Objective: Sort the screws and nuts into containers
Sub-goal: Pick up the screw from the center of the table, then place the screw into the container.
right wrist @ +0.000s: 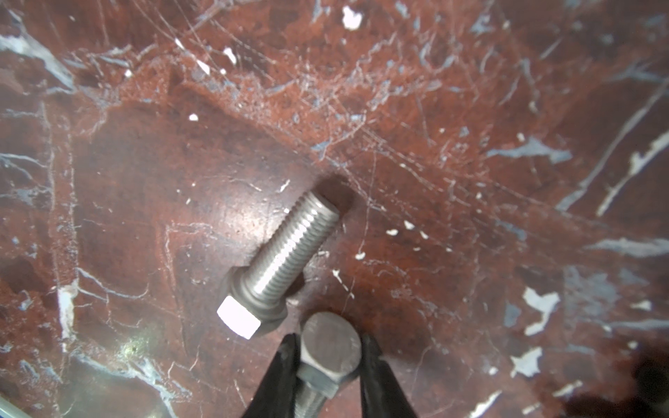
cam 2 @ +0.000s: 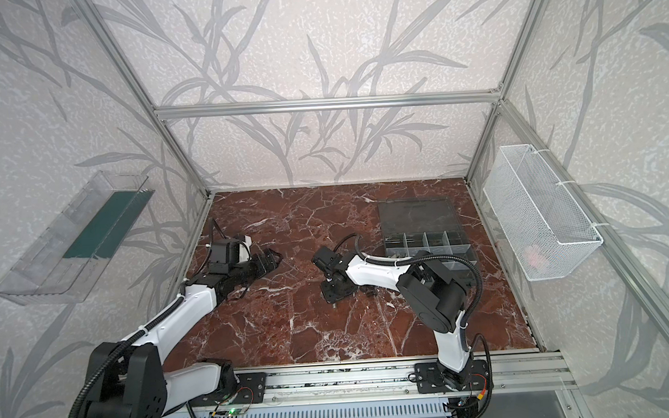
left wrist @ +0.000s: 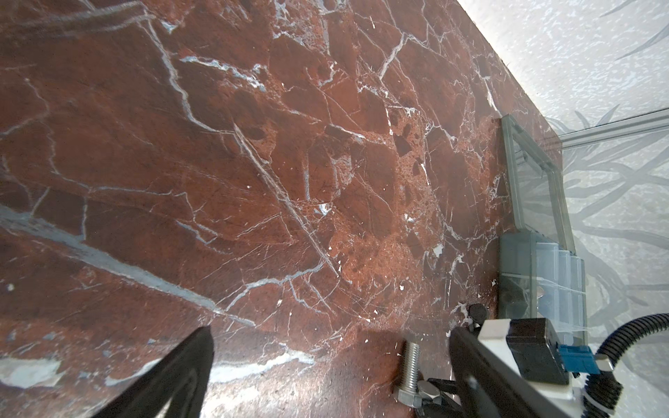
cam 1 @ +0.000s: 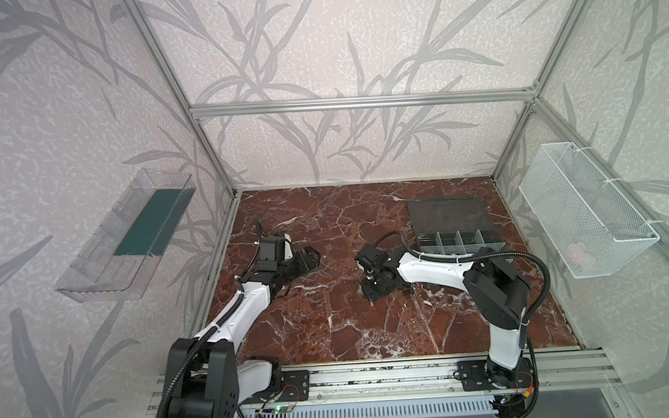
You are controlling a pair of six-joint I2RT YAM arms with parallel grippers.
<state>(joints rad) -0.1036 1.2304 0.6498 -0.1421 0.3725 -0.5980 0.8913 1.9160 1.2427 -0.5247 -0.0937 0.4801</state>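
Red-brown marbled stone covers the surface point(cam 1: 331, 328). Nearest, close to its middle, the right arm point(cam 1: 430, 270) reaches in from 4 o'clock with the right jaws pointing down at the surface. The right wrist view shows them closed almost together on the hex head of a silver bolt point(right wrist: 331, 343). A black finger point(right wrist: 286, 372) presses on either side of the head, and the threaded shaft runs back between them. Just beside it a second bolt point(right wrist: 286, 249) lies flat on the surface, free of the fingers.

Farther back, at 9 o'clock, the left arm point(cam 1: 247, 305) stretches low toward 3 o'clock. The left jaws stand wide apart with nothing between them, one finger point(left wrist: 181, 376) well clear of its partner.

Farthest, at 2 o'clock, sits the dark grey organiser box point(cam 1: 436, 240), its compartments on the near side and its lid point(cam 1: 445, 214) open beyond them. What lies in the compartments is too small to tell.
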